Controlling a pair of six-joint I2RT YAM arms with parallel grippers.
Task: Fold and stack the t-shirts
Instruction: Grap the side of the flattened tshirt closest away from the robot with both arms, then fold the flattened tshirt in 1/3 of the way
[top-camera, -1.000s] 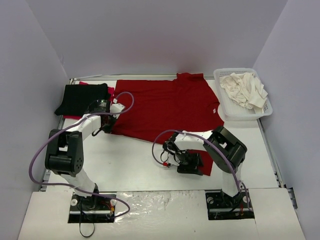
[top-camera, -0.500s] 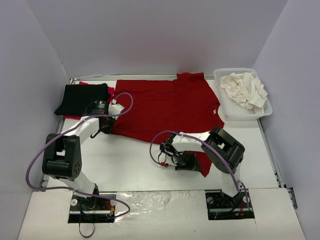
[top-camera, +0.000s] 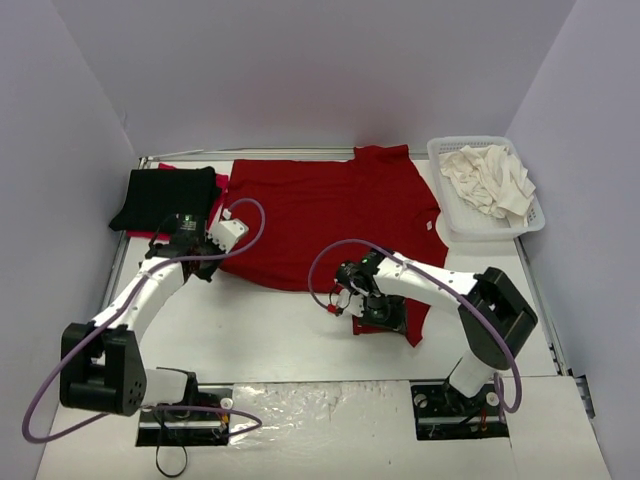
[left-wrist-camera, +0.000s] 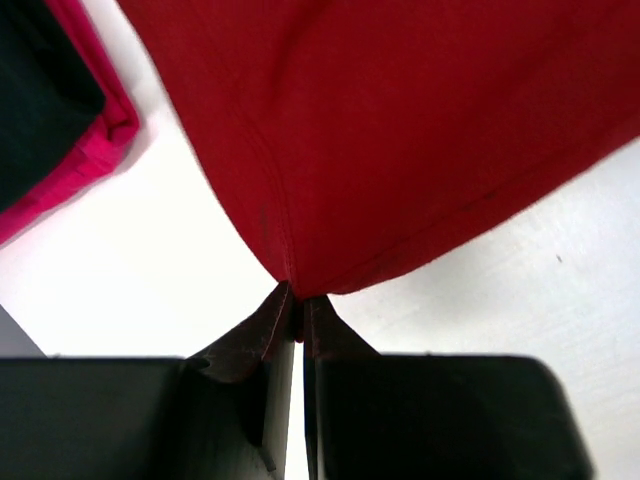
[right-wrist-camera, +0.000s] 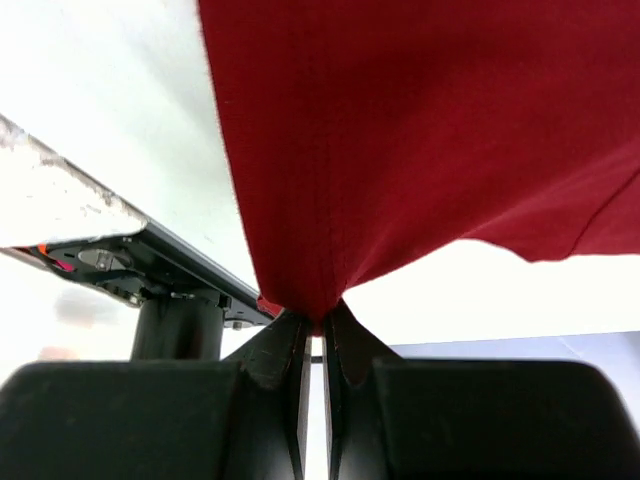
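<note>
1. You have the dark red t-shirt pinched at two points. It lies spread on the table, fanning out ahead of both sets of fingers.
2. The left gripper has its fingers pressed together on a hemmed corner. The stitched edge runs away from the tips on both sides, and bare table shows under them.
3. The right gripper clamps a gathered edge the same way. Folds converge into the closed tips, and the cloth looks raised there instead of lying flat.
4. Judge this shirt as light, limp and soft. It will sag between your two holds and drag on the table, and it will crease wherever it slackens. It is not fragile and not notably slippery.
5. Take hold at hems and corners, where the doubled, stitched cloth gives the fingers something to bite. A grip in mid-panel would likely bunch a single layer.
6. A folded black t-shirt sits just beyond and to the left of the left fingers, atop a bright red t-shirt. A cream-white t-shirt lies crumpled in the basket, well beyond the right fingers.
7. No brand or writing can be read. A small white speck at the shirt's right edge may be a label, but it is too small to make out.
</note>
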